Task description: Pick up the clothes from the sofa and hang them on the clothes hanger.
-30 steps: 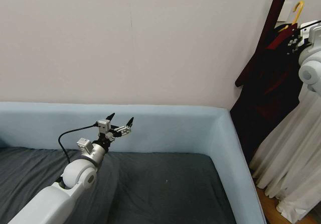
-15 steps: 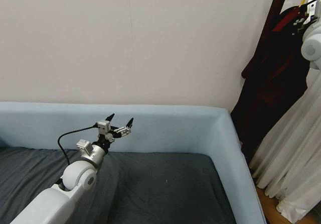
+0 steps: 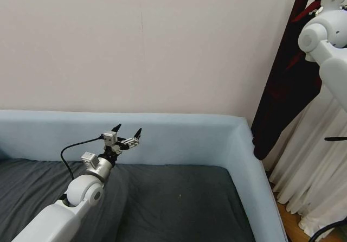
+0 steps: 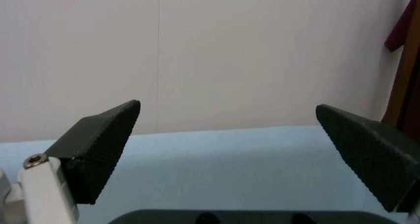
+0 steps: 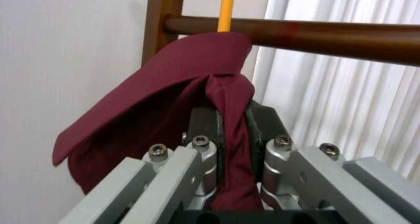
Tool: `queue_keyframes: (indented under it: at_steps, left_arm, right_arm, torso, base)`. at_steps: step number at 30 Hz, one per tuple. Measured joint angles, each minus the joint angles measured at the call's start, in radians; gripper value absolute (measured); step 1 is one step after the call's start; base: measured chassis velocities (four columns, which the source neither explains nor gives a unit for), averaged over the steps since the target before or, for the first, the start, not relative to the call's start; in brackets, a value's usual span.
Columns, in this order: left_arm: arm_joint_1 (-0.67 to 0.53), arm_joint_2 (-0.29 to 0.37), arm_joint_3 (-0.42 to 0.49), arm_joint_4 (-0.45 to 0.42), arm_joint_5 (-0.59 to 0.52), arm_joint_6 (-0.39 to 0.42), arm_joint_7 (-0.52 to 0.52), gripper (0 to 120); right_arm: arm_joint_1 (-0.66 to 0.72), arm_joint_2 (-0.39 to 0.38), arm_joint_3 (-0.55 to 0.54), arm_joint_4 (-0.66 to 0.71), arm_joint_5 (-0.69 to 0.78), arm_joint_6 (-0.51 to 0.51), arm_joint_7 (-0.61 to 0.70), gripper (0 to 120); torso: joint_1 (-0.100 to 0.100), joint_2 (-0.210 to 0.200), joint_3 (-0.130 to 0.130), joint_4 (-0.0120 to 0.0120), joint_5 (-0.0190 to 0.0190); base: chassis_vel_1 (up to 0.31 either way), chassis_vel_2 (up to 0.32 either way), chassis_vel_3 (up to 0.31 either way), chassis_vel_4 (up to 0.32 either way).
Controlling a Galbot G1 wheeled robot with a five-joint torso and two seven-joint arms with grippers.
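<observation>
A dark red shirt [image 5: 164,91] hangs from a yellow hanger [image 5: 225,10] whose hook passes over the brown wooden rail [image 5: 315,35]. My right gripper [image 5: 229,130] is shut on a fold of the shirt just below the rail. In the head view the right arm [image 3: 328,41] reaches up at the top right, with the shirt [image 3: 279,93] draping down beside the dark wooden rack post [image 3: 298,8]. My left gripper [image 3: 126,134] is open and holds nothing, hovering over the sofa seat [image 3: 179,204] near the pale blue backrest [image 3: 179,136].
White curtains [image 3: 309,182] hang at the right, behind the rack. The sofa's pale blue arm [image 3: 255,188] borders the dark grey seat on the right. A plain wall [image 3: 135,46] stands behind the sofa.
My right arm has risen and shifted left, lifting the shirt and hanger up to the rail. The left arm has stayed in place.
</observation>
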Motion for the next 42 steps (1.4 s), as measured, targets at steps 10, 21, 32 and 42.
queue_keyframes:
  at_steps: [10, 21, 32, 42]
  left_arm:
    - [0.009, -0.004, -0.002, 0.001, 0.0, -0.007, 0.0, 100]
    - [0.007, -0.007, -0.001, 0.01, -0.001, -0.013, 0.001, 100]
    - [0.008, -0.017, 0.005, 0.013, 0.004, -0.013, 0.002, 100]
    - [0.017, -0.019, 0.001, 0.008, 0.006, -0.013, 0.003, 100]
  right_arm:
    - [0.013, 0.097, -0.013, -0.149, -0.032, 0.021, 0.042, 7]
    - [0.002, 0.15, 0.0, -0.234, -0.062, 0.04, 0.057, 7]
    - [-0.022, 0.143, 0.015, -0.236, -0.055, 0.044, 0.057, 7]
    - [-0.051, 0.079, 0.016, -0.059, 0.036, 0.025, 0.091, 45]
  torso:
    - [0.0, 0.0, 0.0, -0.0003, 0.0001]
    - [0.0, 0.0, 0.0, -0.0002, 0.0001]
    - [0.0, 0.0, 0.0, -0.0003, 0.0001]
    - [0.0, 0.0, 0.0, 0.0, 0.0]
  base:
    - [0.0, 0.0, 0.0, 0.0]
    - [0.0, 0.0, 0.0, 0.0]
    - [0.0, 0.0, 0.0, 0.0]
    - [0.0, 0.0, 0.0, 0.0]
